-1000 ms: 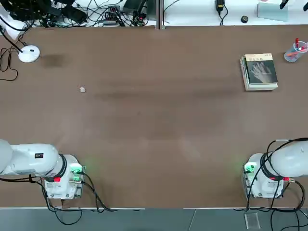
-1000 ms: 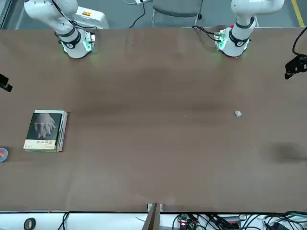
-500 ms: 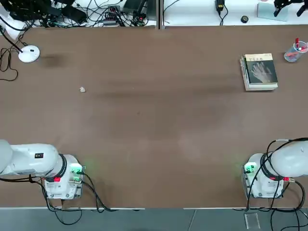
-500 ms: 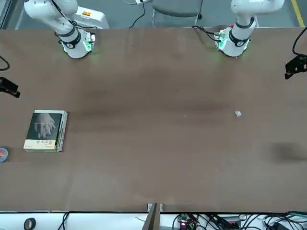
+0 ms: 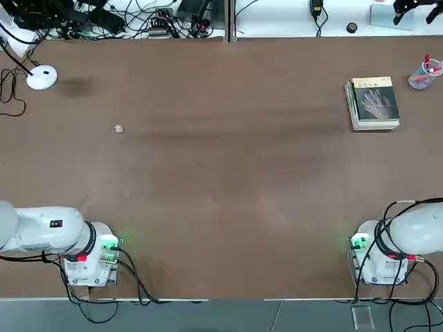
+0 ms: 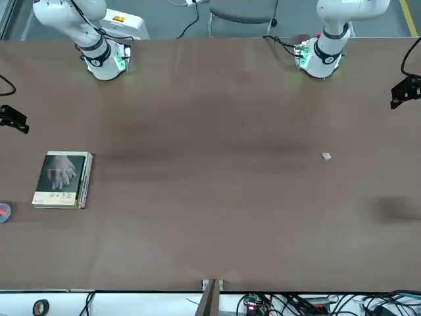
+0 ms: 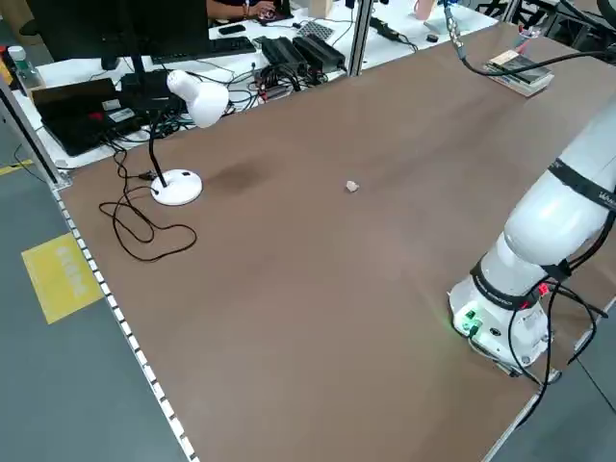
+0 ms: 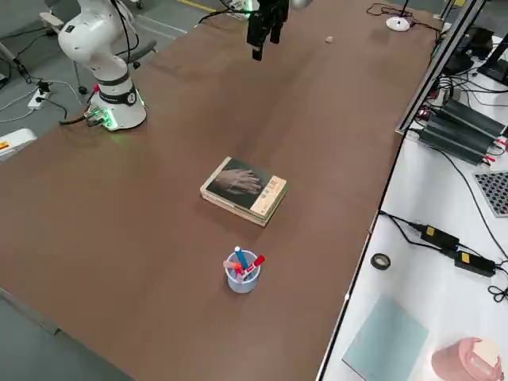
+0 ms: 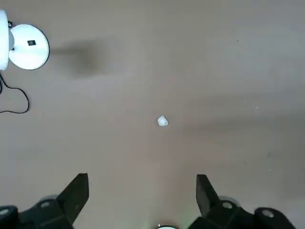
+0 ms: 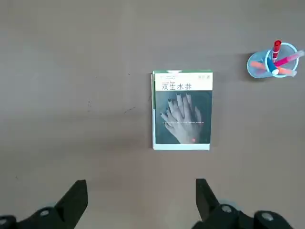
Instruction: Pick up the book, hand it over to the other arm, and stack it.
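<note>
The right gripper point(image 10: 138, 202) hangs high over the table with its fingers point(image 10: 76, 195) spread wide and empty; the book point(image 10: 182, 109) lies flat well beyond the fingertips, on top of another book. To grasp it well, I judge the gripper should descend squarely over the book, straddling only the top cover. The left gripper point(image 9: 142, 198), fingers likewise apart, waits idle near a small white scrap point(image 9: 162, 121).

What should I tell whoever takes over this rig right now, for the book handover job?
Left claw: open, empty, parked above the left half of the table.
Right claw: open, empty, hanging high near the book.
Book: flat at the far right of the table, beside a pen cup, apparently on top of another book.
Done: nothing; the book is not yet gripped.
Left: pick up with the right claw, hand over to the left, stack.
</note>
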Controlling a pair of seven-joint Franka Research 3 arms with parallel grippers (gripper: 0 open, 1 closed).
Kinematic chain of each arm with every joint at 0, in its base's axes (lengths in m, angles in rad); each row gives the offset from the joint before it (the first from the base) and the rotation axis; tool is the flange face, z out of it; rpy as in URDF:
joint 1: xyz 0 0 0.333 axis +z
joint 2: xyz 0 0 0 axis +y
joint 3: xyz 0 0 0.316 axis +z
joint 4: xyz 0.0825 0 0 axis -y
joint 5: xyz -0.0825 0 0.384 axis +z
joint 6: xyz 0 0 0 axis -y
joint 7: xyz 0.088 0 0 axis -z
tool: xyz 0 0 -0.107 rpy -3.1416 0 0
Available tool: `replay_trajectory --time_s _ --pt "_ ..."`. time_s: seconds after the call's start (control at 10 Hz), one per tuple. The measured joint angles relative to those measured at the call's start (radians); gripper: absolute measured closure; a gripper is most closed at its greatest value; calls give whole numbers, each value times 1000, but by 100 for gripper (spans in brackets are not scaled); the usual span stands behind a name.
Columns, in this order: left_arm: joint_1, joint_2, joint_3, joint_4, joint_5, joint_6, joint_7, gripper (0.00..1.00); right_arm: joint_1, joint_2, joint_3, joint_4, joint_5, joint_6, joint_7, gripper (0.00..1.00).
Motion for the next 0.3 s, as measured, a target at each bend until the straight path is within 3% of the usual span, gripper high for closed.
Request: replay_trajectory --time_s 0.3 --pt "0 0 0 0 0 0 0 0 1 0 7 -2 -5 0 0 0"
